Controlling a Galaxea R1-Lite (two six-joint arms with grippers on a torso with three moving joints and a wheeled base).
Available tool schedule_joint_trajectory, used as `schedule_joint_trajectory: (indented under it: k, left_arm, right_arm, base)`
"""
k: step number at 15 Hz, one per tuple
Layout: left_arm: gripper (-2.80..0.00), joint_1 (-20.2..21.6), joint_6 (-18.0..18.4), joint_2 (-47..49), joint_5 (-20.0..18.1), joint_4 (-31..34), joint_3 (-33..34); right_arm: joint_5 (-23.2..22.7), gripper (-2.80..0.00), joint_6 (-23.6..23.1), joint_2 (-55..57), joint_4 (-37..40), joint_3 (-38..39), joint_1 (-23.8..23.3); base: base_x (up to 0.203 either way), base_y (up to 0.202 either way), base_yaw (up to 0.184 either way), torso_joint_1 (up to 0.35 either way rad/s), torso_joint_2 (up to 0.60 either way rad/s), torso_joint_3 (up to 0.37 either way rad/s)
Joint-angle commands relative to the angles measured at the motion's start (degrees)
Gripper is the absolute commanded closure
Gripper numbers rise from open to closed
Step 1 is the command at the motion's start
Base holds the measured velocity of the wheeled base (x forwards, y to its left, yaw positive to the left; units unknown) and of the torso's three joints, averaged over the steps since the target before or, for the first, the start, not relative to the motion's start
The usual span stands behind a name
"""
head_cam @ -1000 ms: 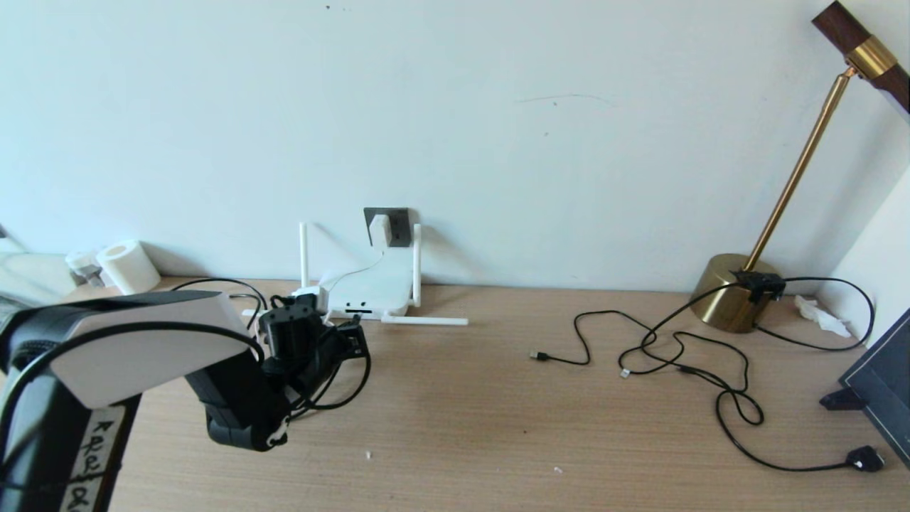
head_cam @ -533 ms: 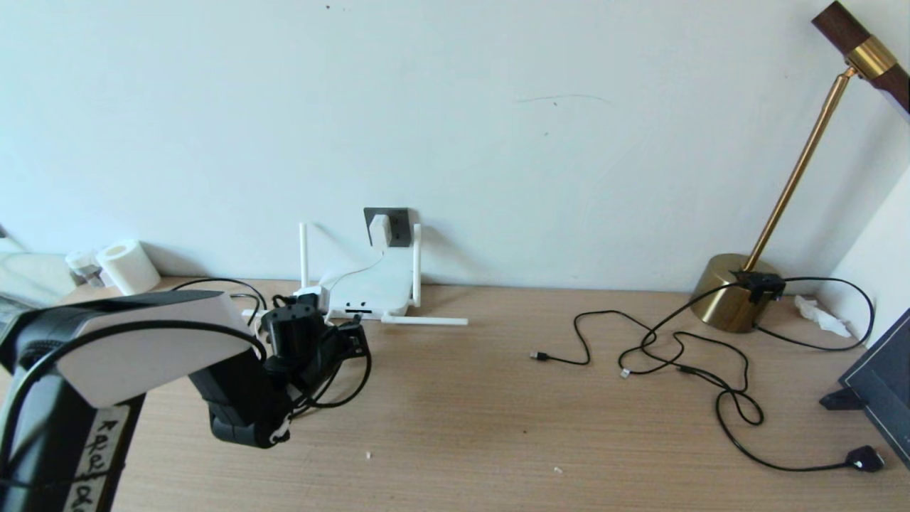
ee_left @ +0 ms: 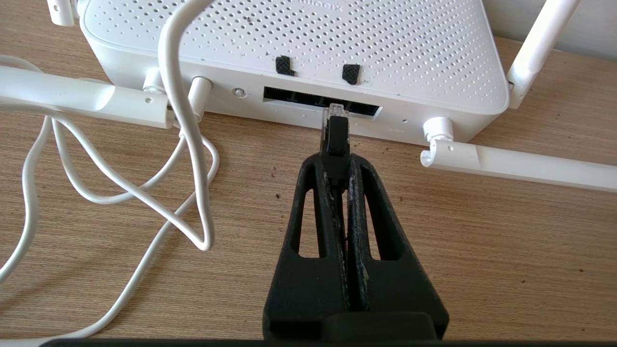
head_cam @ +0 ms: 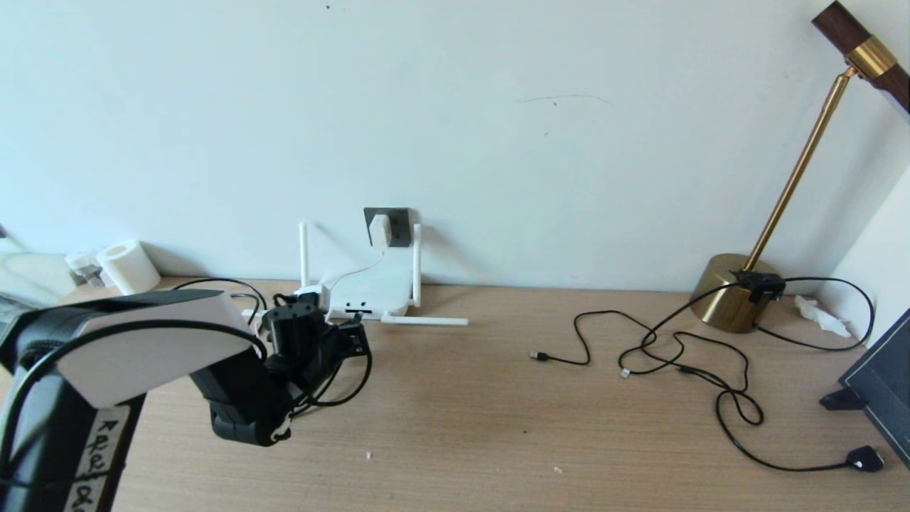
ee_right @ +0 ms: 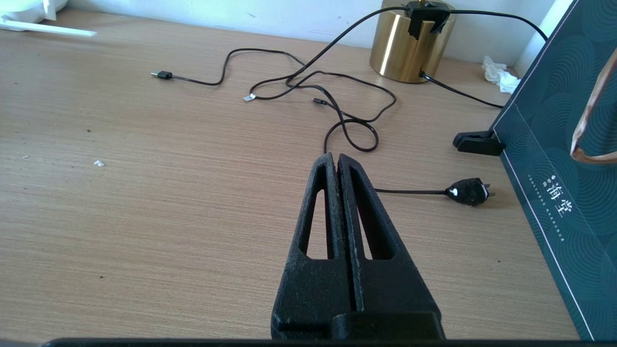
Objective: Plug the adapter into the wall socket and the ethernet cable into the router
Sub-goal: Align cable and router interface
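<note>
The white router point(ee_left: 299, 48) lies on the desk against the wall, its dark port strip point(ee_left: 289, 96) facing my left gripper point(ee_left: 336, 161). That gripper is shut on the black boot of the ethernet cable point(ee_left: 336, 137). The cable's clear plug tip point(ee_left: 334, 112) is at the mouth of a port, near the strip's right end. In the head view the left gripper point(head_cam: 352, 336) sits just in front of the router point(head_cam: 373, 288), with the cable looping below it point(head_cam: 367, 370). The white adapter point(head_cam: 379, 230) sits in the dark wall socket point(head_cam: 398, 217). My right gripper point(ee_right: 336, 161) is shut and empty above bare desk.
The adapter's white cord point(ee_left: 185, 120) loops beside the ports. Two antennas point(ee_left: 520, 164) lie flat on the desk. Thin black cords point(head_cam: 675, 355), a flat black plug point(ee_right: 467, 191), a brass lamp base point(head_cam: 732, 291) and a dark teal box point(ee_right: 564, 159) are on the right.
My left gripper has edged very slightly toward the router with the cable still in it. The right arm has not moved.
</note>
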State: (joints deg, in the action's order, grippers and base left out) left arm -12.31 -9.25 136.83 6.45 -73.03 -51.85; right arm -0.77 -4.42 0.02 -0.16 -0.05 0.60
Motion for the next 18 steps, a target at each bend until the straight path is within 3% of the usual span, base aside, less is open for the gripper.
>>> schedule_joint_trajectory:
  k: [1, 18]
  left_arm:
    - [0.00, 0.0, -0.1, 0.0, 0.1, -0.4, -0.2]
    - [0.00, -0.2, 0.1, -0.5, 0.1, 1.4, -1.7]
  right_arm:
    - [0.0, 0.00, 0.0, 0.0, 0.0, 0.0, 0.0]
    - [0.0, 0.00, 0.0, 0.0, 0.0, 0.0, 0.0]
  base:
    - [0.000, 0.000, 0.000, 0.000, 0.00, 0.000]
    - [0.000, 0.000, 0.000, 0.000, 0.00, 0.000]
